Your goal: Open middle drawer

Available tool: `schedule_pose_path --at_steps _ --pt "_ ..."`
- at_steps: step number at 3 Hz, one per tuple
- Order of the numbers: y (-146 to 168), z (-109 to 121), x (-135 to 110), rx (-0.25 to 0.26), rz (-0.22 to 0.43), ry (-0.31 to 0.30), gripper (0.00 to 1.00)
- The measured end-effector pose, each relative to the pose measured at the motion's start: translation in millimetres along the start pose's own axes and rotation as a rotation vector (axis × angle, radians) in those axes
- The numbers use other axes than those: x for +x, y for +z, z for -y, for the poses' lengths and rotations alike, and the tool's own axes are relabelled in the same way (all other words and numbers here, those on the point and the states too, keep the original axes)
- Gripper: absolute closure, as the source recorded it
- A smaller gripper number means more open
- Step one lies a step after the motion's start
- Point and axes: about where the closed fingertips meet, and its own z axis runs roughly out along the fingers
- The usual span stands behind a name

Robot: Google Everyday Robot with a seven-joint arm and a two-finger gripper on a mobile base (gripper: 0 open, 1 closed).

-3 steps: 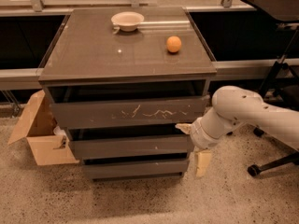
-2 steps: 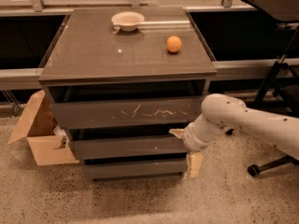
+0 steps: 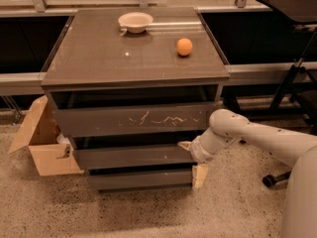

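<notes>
The middle drawer (image 3: 129, 156) is a plain dark grey-brown front, between the taller scratched top front (image 3: 133, 119) and the narrow bottom front (image 3: 138, 180). It looks shut or nearly so. My gripper (image 3: 193, 160) is at the right end of the middle drawer front. It is open. One cream finger (image 3: 185, 145) lies at the front's upper right corner. The other finger (image 3: 199, 175) hangs down beside the bottom front. My white arm (image 3: 257, 138) reaches in from the right.
The cabinet top (image 3: 99, 63) carries a white bowl (image 3: 135, 21) and an orange (image 3: 184, 46). An open cardboard box (image 3: 42, 148) sits on the floor left of the cabinet. A black stand and wheeled legs (image 3: 290, 88) are at the right.
My gripper has moved down and slightly left at the right end of the middle drawer front. The drawers have not moved.
</notes>
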Motion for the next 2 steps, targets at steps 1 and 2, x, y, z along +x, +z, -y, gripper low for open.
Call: schedule_pose_path --at_steps 1,2 --pt "2.3 2.4 1.6 0.006 -0.002 -0.006 0.0" --pt "9.9 10.4 6.8 0.027 -0.008 -0.027 0.0"
